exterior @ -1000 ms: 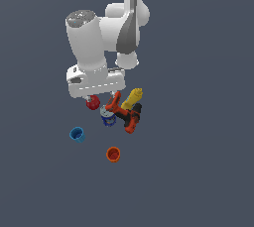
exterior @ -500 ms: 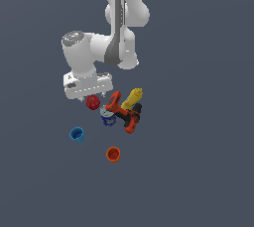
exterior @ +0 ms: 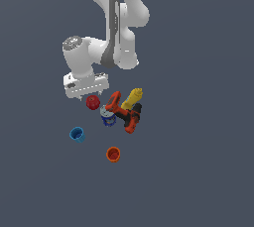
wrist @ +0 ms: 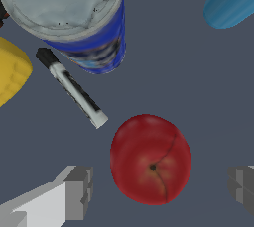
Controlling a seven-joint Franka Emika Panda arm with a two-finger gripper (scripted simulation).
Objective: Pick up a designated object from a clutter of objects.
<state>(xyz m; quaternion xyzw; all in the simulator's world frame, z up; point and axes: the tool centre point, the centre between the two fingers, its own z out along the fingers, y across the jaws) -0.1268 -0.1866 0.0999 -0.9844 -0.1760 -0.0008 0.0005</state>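
A glossy dark-red apple (exterior: 93,102) with a dimple lies on the grey floor at the exterior view's left side of the clutter. My gripper (exterior: 90,94) hangs open just above it, apart from it. In the wrist view the apple (wrist: 150,159) sits between my two grey fingertips (wrist: 77,193), with gaps on both sides. Next to the apple stands a blue can (exterior: 108,116), also in the wrist view (wrist: 74,18). A red-and-black drill (exterior: 124,113) and a yellow bottle (exterior: 133,98) lie beyond the can.
A blue cup (exterior: 76,134) and an orange cup (exterior: 113,154) stand apart from the pile. In the wrist view a black-and-white marker (wrist: 72,88) lies between the can and the apple; the blue cup (wrist: 230,0) and the yellow bottle (wrist: 12,72) show at the edges.
The arm has swung toward the exterior view's left and the gripper has come down, now hanging just above the apple. The objects have not moved.
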